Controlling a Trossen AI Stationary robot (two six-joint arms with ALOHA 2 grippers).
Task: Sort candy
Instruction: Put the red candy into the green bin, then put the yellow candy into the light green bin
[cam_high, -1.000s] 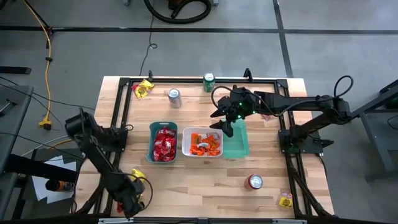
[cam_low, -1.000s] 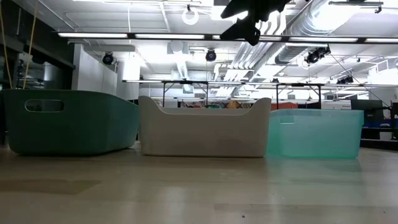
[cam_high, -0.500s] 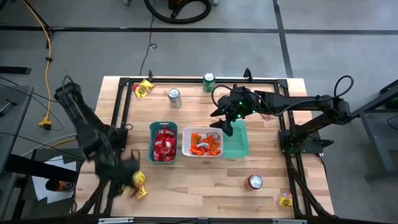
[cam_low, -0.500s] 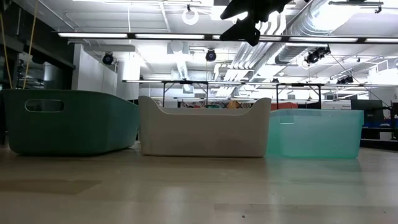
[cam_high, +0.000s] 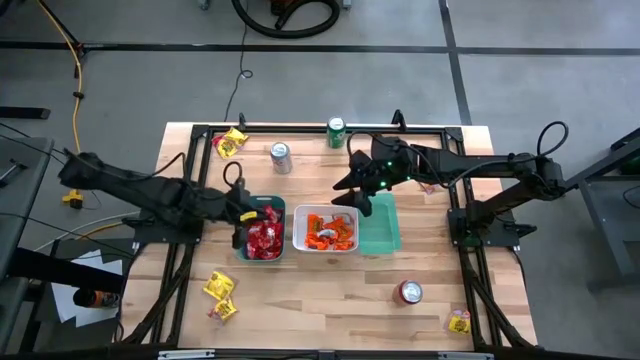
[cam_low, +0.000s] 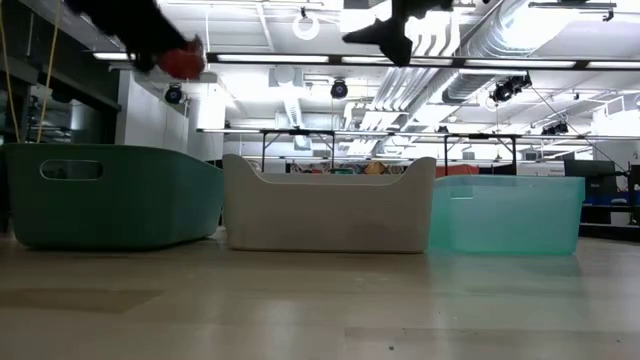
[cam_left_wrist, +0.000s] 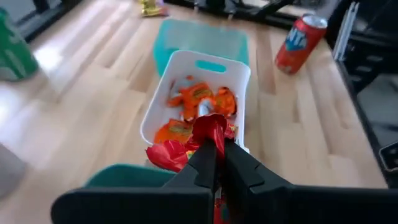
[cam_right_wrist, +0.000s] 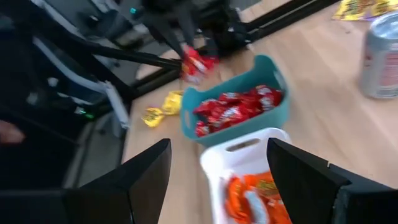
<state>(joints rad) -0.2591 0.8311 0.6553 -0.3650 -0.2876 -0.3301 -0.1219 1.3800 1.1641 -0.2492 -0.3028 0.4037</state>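
Left arm swung up from the near-left corner of the worktop to reach across toward the middle, left claw now over the dark teal bin of red packets. Left claw closed since a second ago, now pinching a red candy packet between its fingers. Newly visible in the low view at top left, arm and red packet high above the bins. Yellow candy packets near the worktop's front-left, covered by the arm before, now lying exposed. Right claw shifted slightly toward the far edge
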